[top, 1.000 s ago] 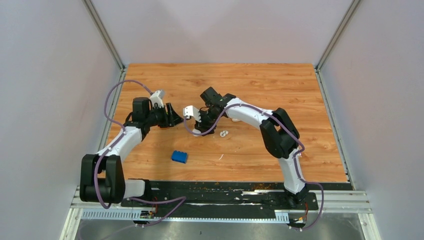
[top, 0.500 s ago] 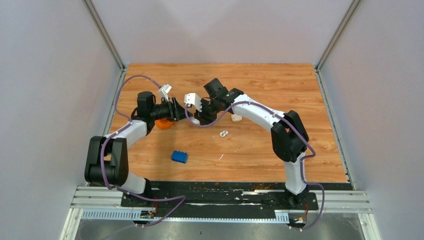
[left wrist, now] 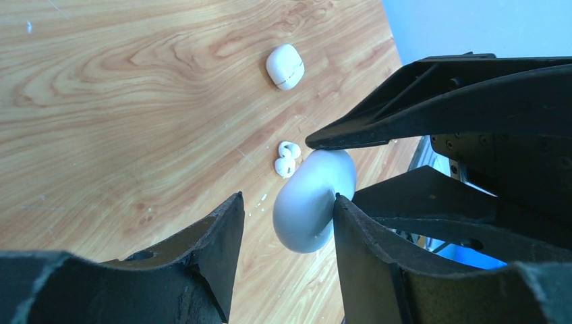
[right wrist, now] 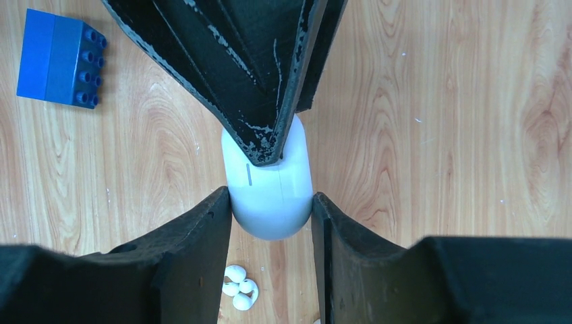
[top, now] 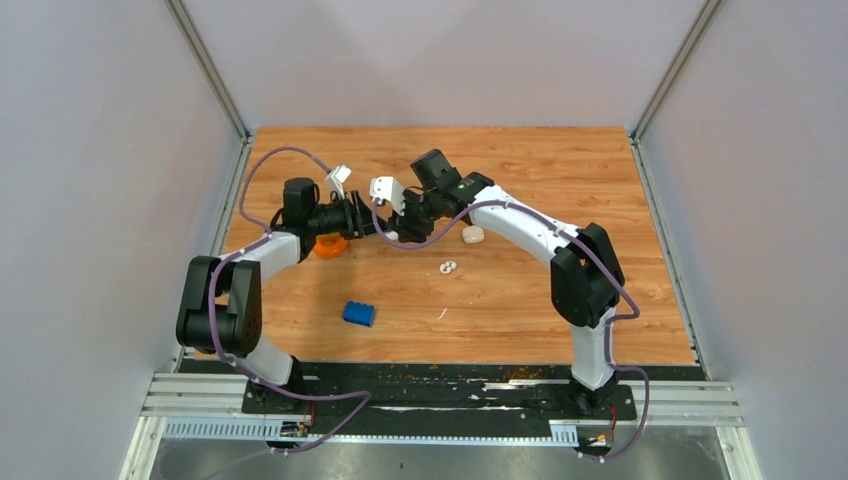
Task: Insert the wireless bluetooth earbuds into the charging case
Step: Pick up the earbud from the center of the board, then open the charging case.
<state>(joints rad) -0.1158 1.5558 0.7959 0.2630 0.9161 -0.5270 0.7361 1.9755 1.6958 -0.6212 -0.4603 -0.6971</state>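
A white charging case [right wrist: 268, 196], closed, is held above the table by my right gripper [right wrist: 270, 196], whose jaws press on both of its sides. My left gripper [left wrist: 284, 199] is open around the same case [left wrist: 311, 202]; only its right finger touches it. In the top view both grippers meet tip to tip, left [top: 368, 224] and right [top: 398, 228]. The tiny white earbuds [right wrist: 239, 293] lie in a cluster on the wood below, and also show in the left wrist view [left wrist: 287, 158] and the top view [top: 448, 267].
A second white rounded case [top: 472, 235] lies right of the grippers and also shows in the left wrist view [left wrist: 284, 66]. An orange object [top: 328, 246] sits under the left arm. A blue toy brick [top: 359, 313] lies nearer the front. Grey walls enclose the wooden table [top: 600, 200].
My left arm has swung right and brought its gripper up to the case in the right gripper, uncovering the orange object. The right gripper has shifted slightly back and up with the case.
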